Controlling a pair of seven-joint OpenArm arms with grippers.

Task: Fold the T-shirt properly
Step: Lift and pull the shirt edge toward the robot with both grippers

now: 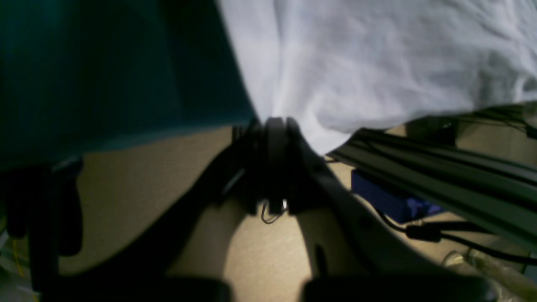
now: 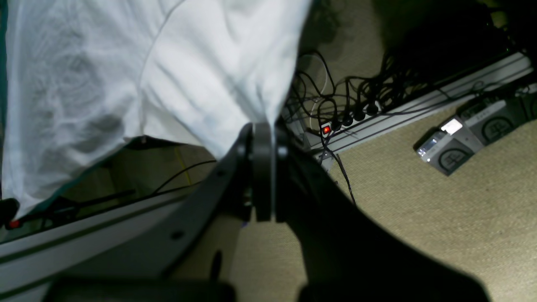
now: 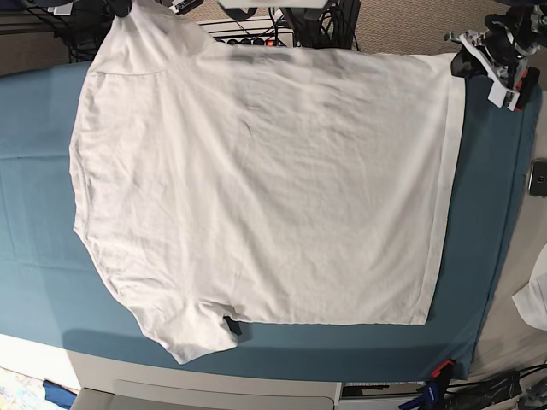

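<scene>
The white T-shirt [image 3: 256, 188] lies spread over the teal cloth [image 3: 38, 256], with one sleeve [image 3: 184, 337] and a small dark tag [image 3: 232, 326] at the near edge. My left gripper [image 1: 275, 121] is shut on the shirt's white fabric [image 1: 377, 63]; in the base view it [image 3: 462, 61] holds the far right corner. My right gripper [image 2: 263, 126] is shut on a pinch of the shirt [image 2: 147, 75]; in the base view it [image 3: 120, 8] holds the far left corner beyond the table's far edge. Both held corners hang over the floor.
A white cloth scrap [image 3: 534, 299] and a dark flat device [image 3: 538, 178] lie at the right. A power strip with cables [image 2: 335, 121], grey boxes [image 2: 453, 142] and an aluminium rail [image 1: 440, 172] sit beyond the far edge. A red clamp [image 3: 440, 370] holds the teal cloth.
</scene>
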